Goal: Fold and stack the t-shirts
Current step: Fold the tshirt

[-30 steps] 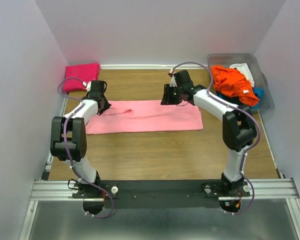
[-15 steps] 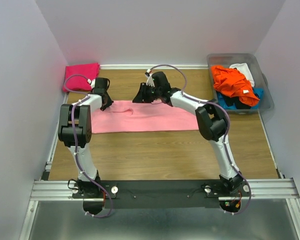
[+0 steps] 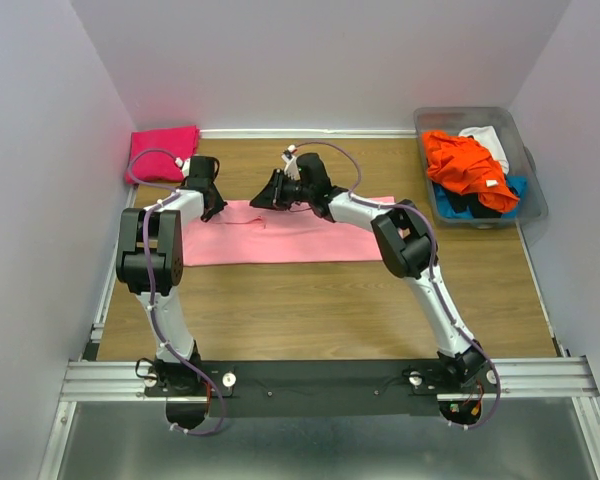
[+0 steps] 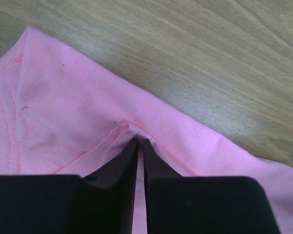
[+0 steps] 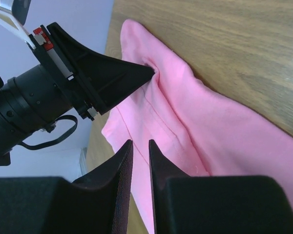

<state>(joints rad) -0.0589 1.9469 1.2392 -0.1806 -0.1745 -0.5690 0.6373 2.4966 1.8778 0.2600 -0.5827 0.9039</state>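
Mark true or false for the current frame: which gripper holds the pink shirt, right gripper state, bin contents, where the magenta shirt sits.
1. The left gripper is shut on the light pink shirt. True; its fingers pinch a raised fold at the shirt's far edge.
2. The right gripper also holds cloth. False; its fingers are nearly closed with nothing between them, above the shirt.
3. The orange shirt lies in the clear bin. True.
4. The magenta shirt is stacked on the light pink one. False; it sits apart at the far left corner.

Spread shirt (image 3: 300, 232) mid-table; folded shirt (image 3: 163, 152) far-left; bin (image 3: 528, 180) far-right.
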